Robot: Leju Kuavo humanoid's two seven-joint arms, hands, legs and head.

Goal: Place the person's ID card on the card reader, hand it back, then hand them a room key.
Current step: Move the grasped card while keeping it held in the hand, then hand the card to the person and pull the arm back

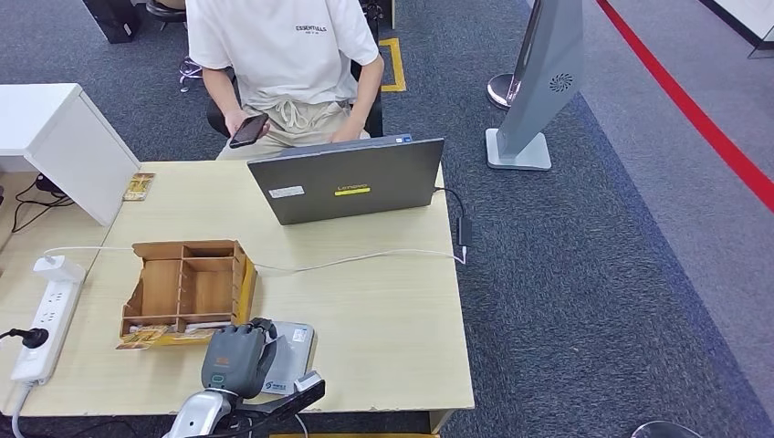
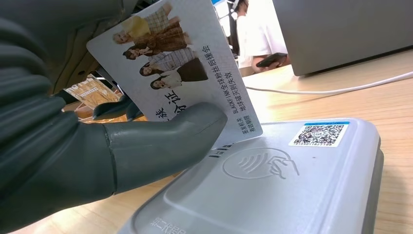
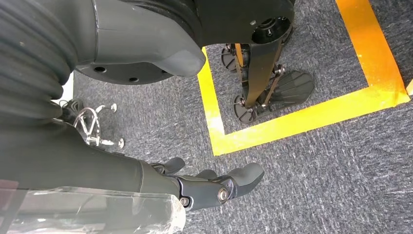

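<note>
**Q:** Holding what, and where?

**A:** The left hand pinches the ID card between its thick grey thumb and darker fingers, the card tilted with one lower corner just over the card reader. In the head view the left hand sits over the reader at the near edge of the desk, just right of the wooden organiser.

**Q:** How should the card handle?

**A:** It looks like a thin, glossy plastic rectangle, printed with a group photograph and text: probably light, stiff with slight flex, and slippery at its faces. The grip covers one lower corner; a hold that far out likely lets the card pivot, so gentle lowering seems wise.

**Q:** And the surface receiving it?

**A:** The reader is a pale grey moulded shell with rounded corners, a shallow raised panel embossed with a contactless symbol, and a QR sticker. Its smooth top may let the card slide. The desk is light wood laminate.

**Q:** The other hand?

**A:** The right hand hangs over grey carpet, fingers loosely apart and holding nothing.

**Q:** Who receives the card?

**A:** A person sits at the far side, behind a grey laptop, holding a phone.
</note>
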